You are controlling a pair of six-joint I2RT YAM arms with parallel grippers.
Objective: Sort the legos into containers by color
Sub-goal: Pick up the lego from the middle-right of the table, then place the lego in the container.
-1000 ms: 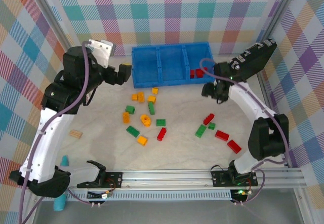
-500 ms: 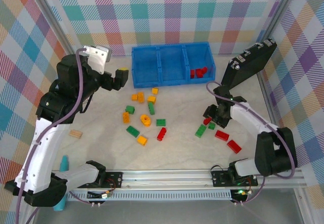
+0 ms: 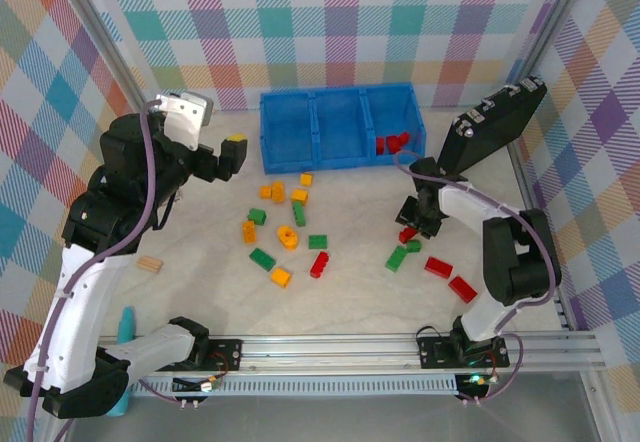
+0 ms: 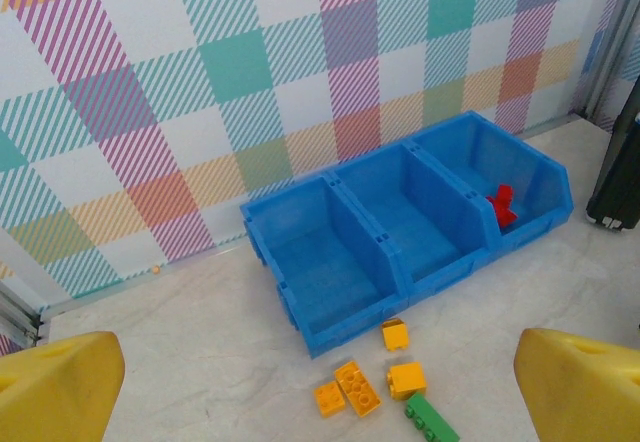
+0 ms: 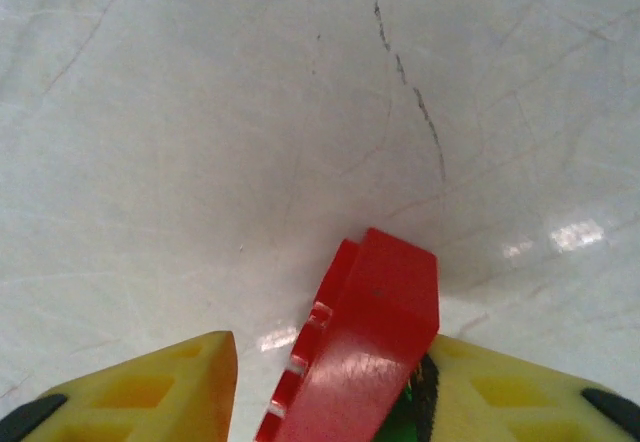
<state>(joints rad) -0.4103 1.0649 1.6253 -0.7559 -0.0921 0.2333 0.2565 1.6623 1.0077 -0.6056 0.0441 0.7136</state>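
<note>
Open tabletop [image 3: 190,232] left of legos [image 3: 287,235]; black case [image 3: 495,122] flanks tray [image 3: 315,127].

Glossy red plastic brick [image 5: 370,342], smooth pale scratched tabletop [image 5: 200,112], blue plastic tray [image 4: 330,282]

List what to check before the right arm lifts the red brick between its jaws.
1. Red brick sits between right jaws: ok.
2. Both jaws touching it: not ok; the wrist view shows a sliver of gap on one side.
3. Neighbouring green brick free of the jaws: cannot tell; green peeks out behind the red brick.
4. Blue tray right-end compartment already holds red bricks, with room left: ok.
5. Left jaws open, empty, raised off to the side: ok.
</note>
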